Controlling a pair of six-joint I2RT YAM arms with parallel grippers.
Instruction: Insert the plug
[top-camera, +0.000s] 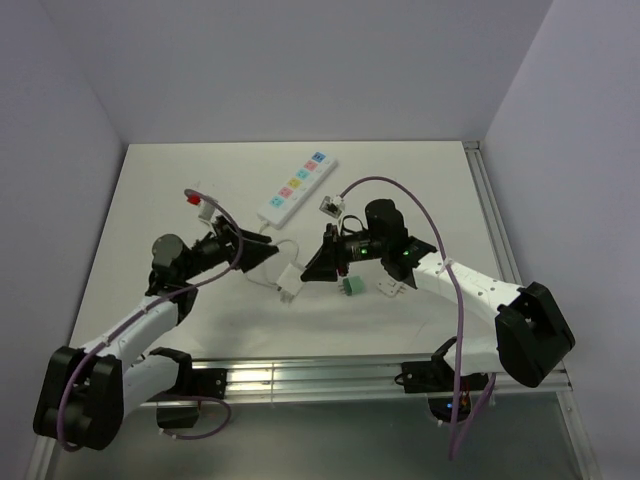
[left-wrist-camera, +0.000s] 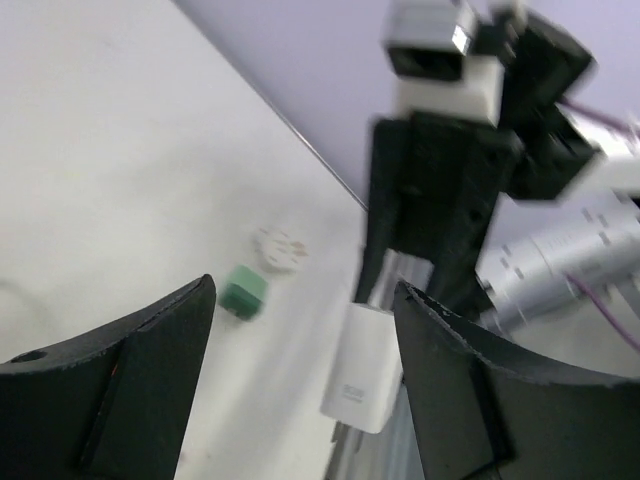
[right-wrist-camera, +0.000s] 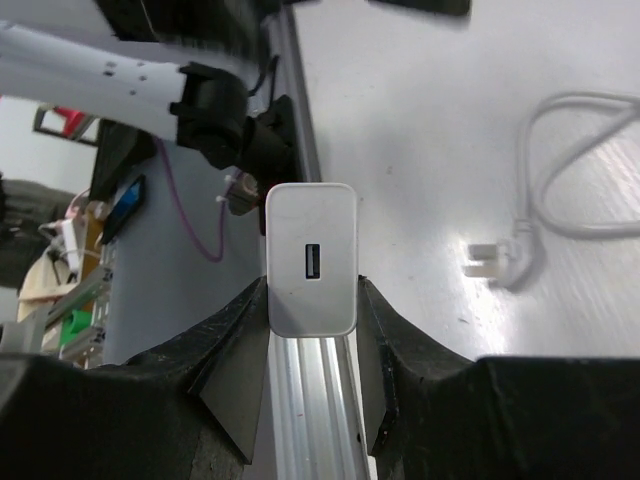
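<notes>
The plug (right-wrist-camera: 311, 258) is a white block-shaped USB charger with its port facing the right wrist camera. My right gripper (right-wrist-camera: 311, 290) is shut on its two sides and holds it above the table top. From above, the plug (top-camera: 290, 282) sits at the right gripper's (top-camera: 306, 272) tip, between the two arms. My left gripper (left-wrist-camera: 300, 300) is open, its fingers wide apart. The plug (left-wrist-camera: 365, 365) hangs beyond their tips, and the right-hand finger does not press on it. The white power strip (top-camera: 297, 186) lies at the back of the table.
A white cable (right-wrist-camera: 560, 165) loops on the table and ends in a small connector (right-wrist-camera: 495, 262). A green block (top-camera: 348, 288) and a white round piece (top-camera: 392, 285) lie under the right arm. The aluminium rail (top-camera: 300, 375) runs along the near edge.
</notes>
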